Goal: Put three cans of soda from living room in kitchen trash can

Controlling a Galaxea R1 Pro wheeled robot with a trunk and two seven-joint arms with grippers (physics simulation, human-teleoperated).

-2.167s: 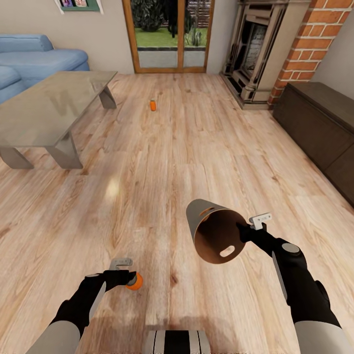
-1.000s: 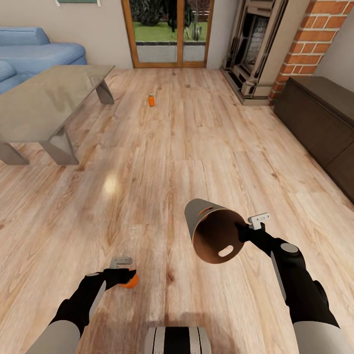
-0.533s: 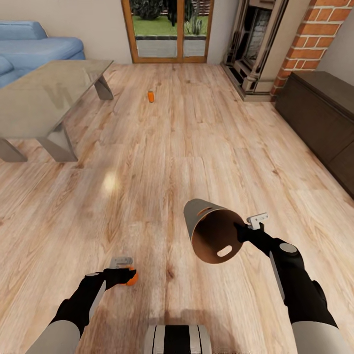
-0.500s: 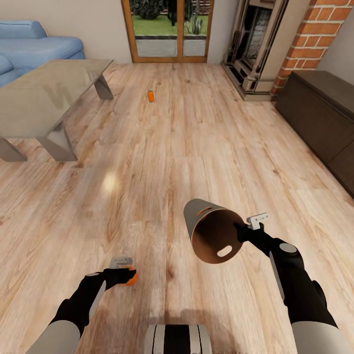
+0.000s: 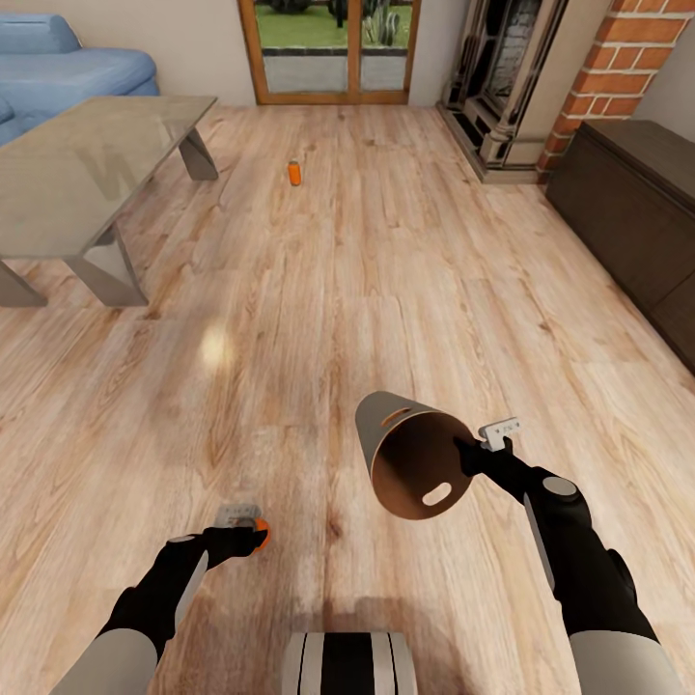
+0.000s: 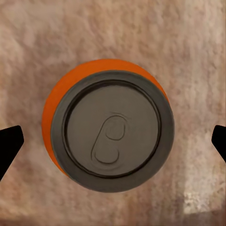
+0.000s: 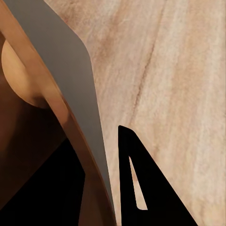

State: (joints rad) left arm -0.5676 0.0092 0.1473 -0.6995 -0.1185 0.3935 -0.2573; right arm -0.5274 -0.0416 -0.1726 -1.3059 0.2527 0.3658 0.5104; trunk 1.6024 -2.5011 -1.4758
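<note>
— Where's the nearest soda can?
— Standing upright on the wood floor, right under the left claw. In the left wrist view its grey top sits between the two dark fingertips, which are spread wide and clear of it on both sides.
— And the trash can?
— Off the floor, tipped so its brown inside faces the head camera. The right claw is clamped on its rim, one finger outside the grey wall.
— Any other cans?
— A second orange can stands far off on the floor, beyond the corner of the glass tabletop, towards the glass doors.
</note>
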